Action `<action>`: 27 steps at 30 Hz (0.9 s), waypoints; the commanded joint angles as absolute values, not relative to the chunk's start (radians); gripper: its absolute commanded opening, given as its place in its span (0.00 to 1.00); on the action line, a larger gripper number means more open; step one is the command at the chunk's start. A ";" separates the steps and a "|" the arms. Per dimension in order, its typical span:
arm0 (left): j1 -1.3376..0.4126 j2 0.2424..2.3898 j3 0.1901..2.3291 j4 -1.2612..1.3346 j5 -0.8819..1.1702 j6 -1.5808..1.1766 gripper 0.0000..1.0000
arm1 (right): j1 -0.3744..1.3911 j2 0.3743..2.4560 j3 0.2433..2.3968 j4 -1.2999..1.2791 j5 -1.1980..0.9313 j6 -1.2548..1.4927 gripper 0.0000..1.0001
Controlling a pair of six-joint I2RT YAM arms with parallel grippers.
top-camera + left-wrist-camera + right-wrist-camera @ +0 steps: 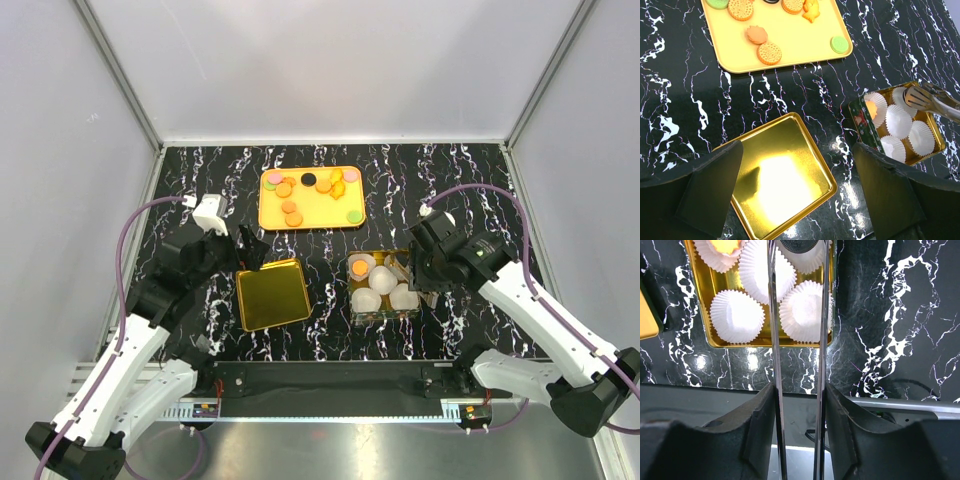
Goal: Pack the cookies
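Over the far right corner of the gold tin point(385, 318) of white paper cups point(737, 316), we had the right tool point(799, 390) pressed against a pair of metal tongs point(774, 340). The tongs' two arms ran almost parallel with a gap between them. A dark round shape sat at their tips, but the frame edge cut it off and we could not tell what it was. The left tool point(797, 165) hung spread wide above the gold lid point(780, 175), gripping nothing. One cup point(871, 106) held something orange. The other cookies point(769, 52) lay loose on the yellow tray point(320, 210), beyond the tin and to its left as seen from the arm bases. We judged that the next pick depended on this: the tongs pointed leftward and away from the right arm's base, so a reach onward along that line would meet the tray's near right corner first, where a green cookie point(353, 214) lay alone. The tray's long side ran left to right across the tabletop point(200, 180), and most cookies crowded its far edge. The left tool was near the tray's near left corner, but the right one carried the tongs. The glossy black marbled surface between tin and tray was bare, and the tin's rim and the tray's low rim were the only things the tongs would have to cross.
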State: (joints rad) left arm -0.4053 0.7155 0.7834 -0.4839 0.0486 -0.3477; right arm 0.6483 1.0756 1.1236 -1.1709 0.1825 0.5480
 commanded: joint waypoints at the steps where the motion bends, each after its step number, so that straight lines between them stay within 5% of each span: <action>1: -0.400 0.710 0.796 -0.446 0.055 -0.350 0.99 | 0.655 1.072 1.126 -1.135 0.221 0.563 0.49; 17: -0.400 0.709 0.796 -0.446 0.058 -0.350 0.99 | 0.655 1.071 1.245 -1.132 0.124 0.539 0.52; 27: -0.400 0.709 0.796 -0.445 0.058 -0.350 0.99 | 0.630 1.463 1.527 -0.933 0.028 0.362 0.51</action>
